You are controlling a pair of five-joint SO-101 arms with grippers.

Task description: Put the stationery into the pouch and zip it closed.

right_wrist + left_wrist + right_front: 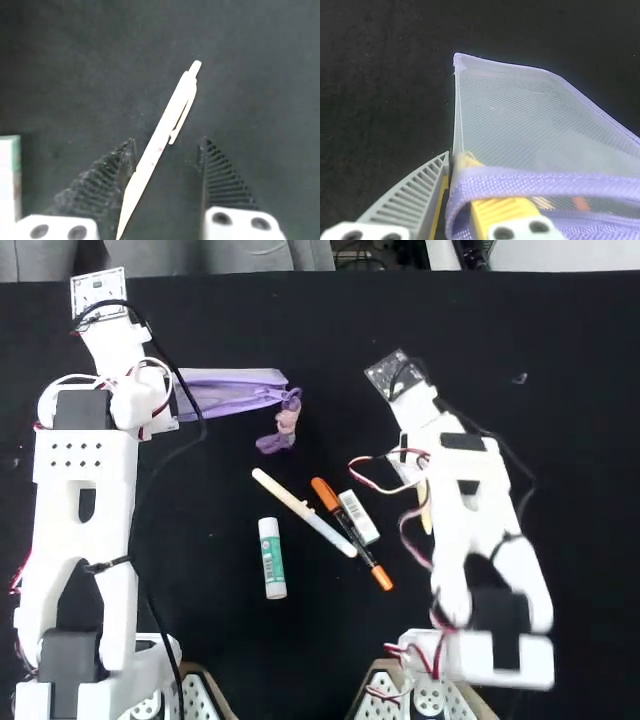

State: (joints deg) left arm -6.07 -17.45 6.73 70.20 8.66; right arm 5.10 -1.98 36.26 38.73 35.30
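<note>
Two white arms stood side by side at the black-covered table [560, 390], each bent forward over it. The left arm reached up the left side, and its hand [454, 158] was pinching the rim of the pale lilac mesh pouch with purple zip trim [235, 390]. In the left wrist view one yellow-tipped finger [497, 210] sat inside the pouch's mouth and the ribbed grey finger [415, 192] lay outside the pouch [520, 130]. The pouch was held up off the table, running from that hand toward the centre. A pink and purple charm [285, 426] trailed from its far end.

The right arm leaned in from the right, wrist tilted down. Its hand [167, 141] was part open, its two dark ribbed fingers [220, 175] straddling a cream click pen [170, 125]. The pen lay slanted on the table, closer to one finger than the other; whether it touched that finger could not be told. From above, a sliver of this pen [425, 508] showed beside the arm.

Four more pieces lay loose between the arms, all outside the pouch:
- a long white pen [300, 512];
- an orange and black marker [352, 537] crossing just beside it;
- a small white rectangular eraser with dark print [359, 517] against the marker;
- a white glue stick with a green label [272, 558], a little apart toward the left arm.
</note>
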